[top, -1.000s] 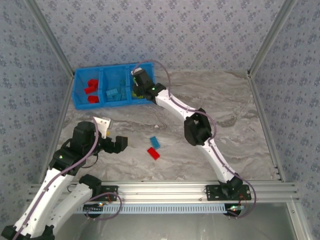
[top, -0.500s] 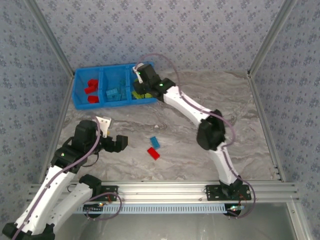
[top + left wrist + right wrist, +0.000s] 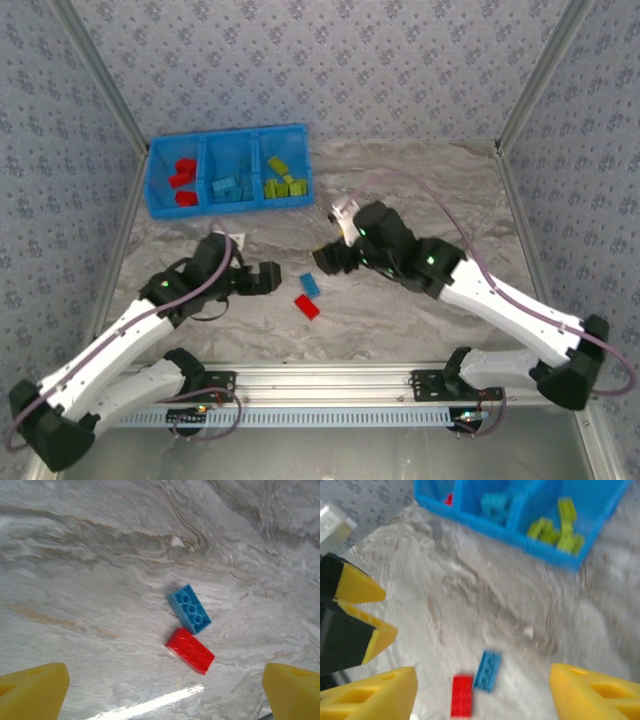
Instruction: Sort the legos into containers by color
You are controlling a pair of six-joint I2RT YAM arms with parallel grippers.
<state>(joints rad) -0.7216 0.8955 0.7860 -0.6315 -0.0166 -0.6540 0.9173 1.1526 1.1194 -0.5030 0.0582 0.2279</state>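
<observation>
Legos (image 3: 310, 285) lie near the left hand (image 3: 270, 278) and right hand (image 3: 323, 261), both spread, angled downward.

The top external camera looks steeply down over the whole table (image 3: 420, 200). Both wrist cameras sit close, sharing the red lego (image 3: 190, 650).

White shells with black joints make up the left arm (image 3: 120, 340) and right arm (image 3: 510, 310); greyish-purple cables loop along both. The left tool (image 3: 265, 278) and right tool (image 3: 328, 258) are black, their wedge-shaped fingers (image 3: 35, 690) yellow.
</observation>
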